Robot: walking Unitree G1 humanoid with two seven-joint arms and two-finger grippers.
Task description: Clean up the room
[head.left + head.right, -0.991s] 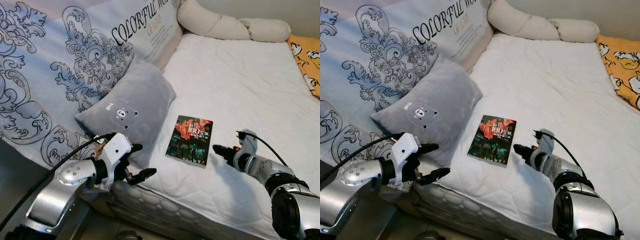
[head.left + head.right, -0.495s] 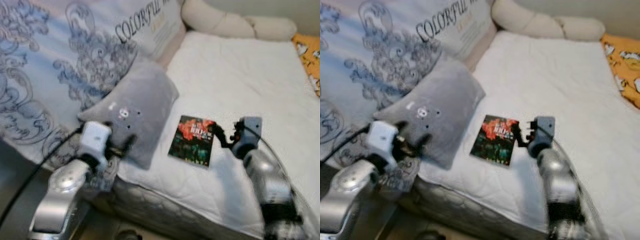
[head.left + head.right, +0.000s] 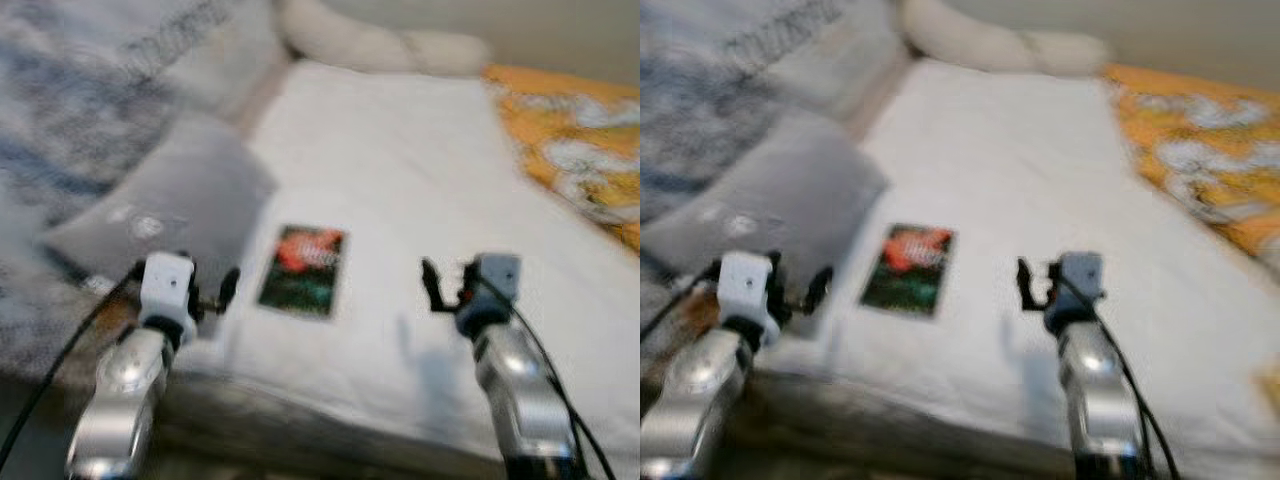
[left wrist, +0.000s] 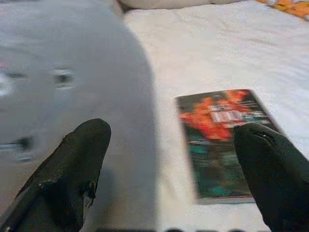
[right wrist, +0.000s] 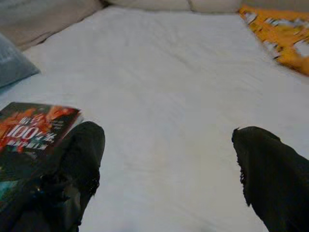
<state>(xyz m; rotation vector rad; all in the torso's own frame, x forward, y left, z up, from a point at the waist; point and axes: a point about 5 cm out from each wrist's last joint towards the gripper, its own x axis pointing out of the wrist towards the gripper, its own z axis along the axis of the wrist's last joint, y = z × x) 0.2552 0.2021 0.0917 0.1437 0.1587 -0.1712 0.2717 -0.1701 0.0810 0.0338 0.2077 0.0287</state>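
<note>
I am holding my left gripper (image 4: 169, 169) and right gripper (image 5: 169, 164) wide open over the white bed (image 3: 400, 170). The book (image 3: 302, 270) is lying flat between them, beside the gray pillow (image 3: 170, 200).

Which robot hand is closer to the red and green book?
Left. The left gripper hovers just beside the red and green book, by the grey pillow; the right gripper hangs farther off over white bedding.

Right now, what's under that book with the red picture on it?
The book lies flat on the white mattress cover, beside the grey pillow. Only white cover shows around its edges; whatever sits directly beneath it is covered by the book.
</note>
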